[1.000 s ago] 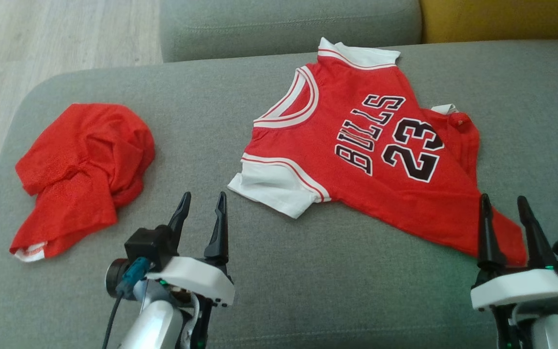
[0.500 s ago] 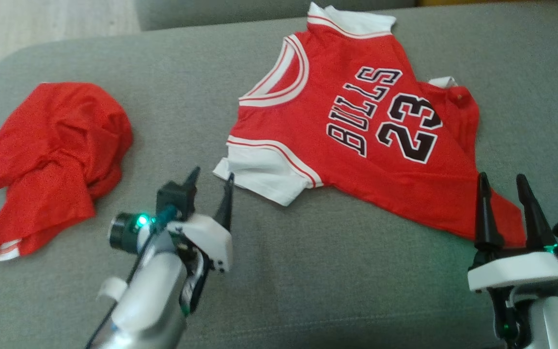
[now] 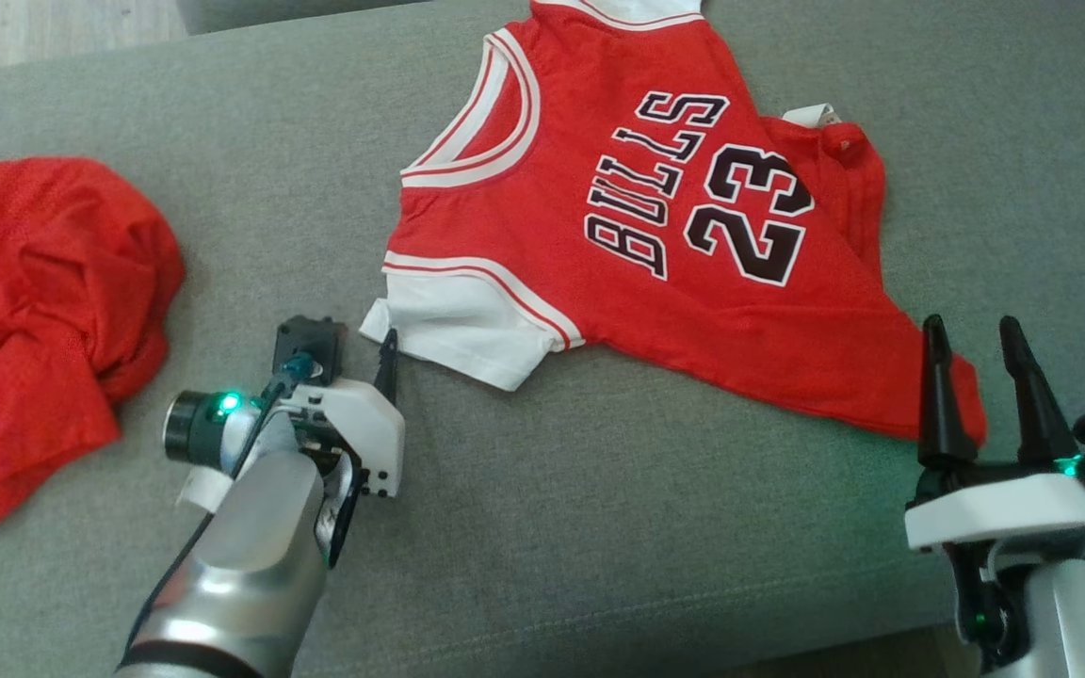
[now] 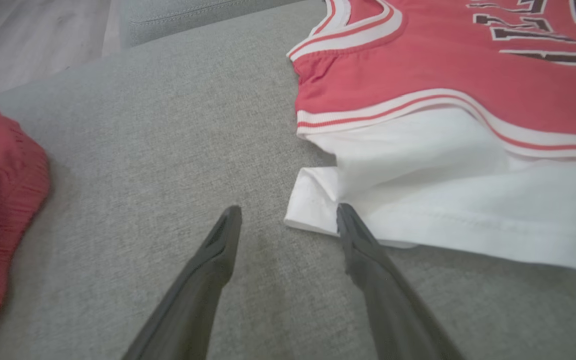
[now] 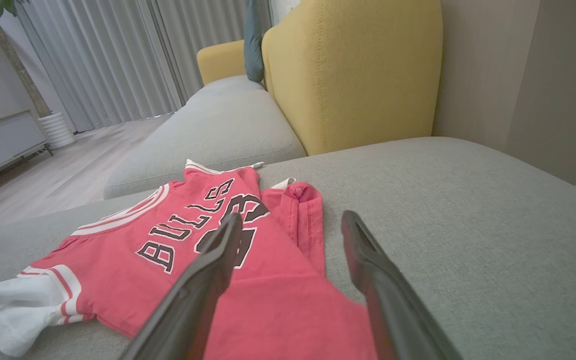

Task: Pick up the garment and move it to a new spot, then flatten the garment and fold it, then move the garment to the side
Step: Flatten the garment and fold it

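**Head and wrist views.** A red jersey [image 3: 712,339] lettered BULLS 23 lies spread, print upward, on a grey sofa cushion [image 3: 599,546], occupying its far right part. The neckline points toward the robot's left and away from it, and the far shoulder is cut off by the head view's upper edge. One white sleeve [image 3: 467,330] projects from the jersey's near left edge, with its cuff corner doubled over. The hem runs obliquely to a pointed corner at the lower right. A fold of red cloth with a white tag [image 3: 811,115] protrudes along the far side. The left hand [image 4: 288,210] sits low over the cushion, fingers spread and gripping nothing. Its right fingertip meets the cuff corner of the sleeve, and its left fingertip stands over bare cushion. The right hand [image 3: 970,330] is also open and empty, nearly level at the hem's pointed corner, with one finger in front of red cloth and the other in front of grey fabric. Whether it touches the jersey cannot be judged. A crumpled red bundle [image 3: 34,301] lies well apart, at the cushion's left edge. Bare cushion extends between bundle and sleeve, along the whole near strip, and to the right of the jersey. Beyond are a second grey cushion [image 5: 228,125], a yellow backrest [image 5: 353,70] and a wooden floor [image 5: 58,185].
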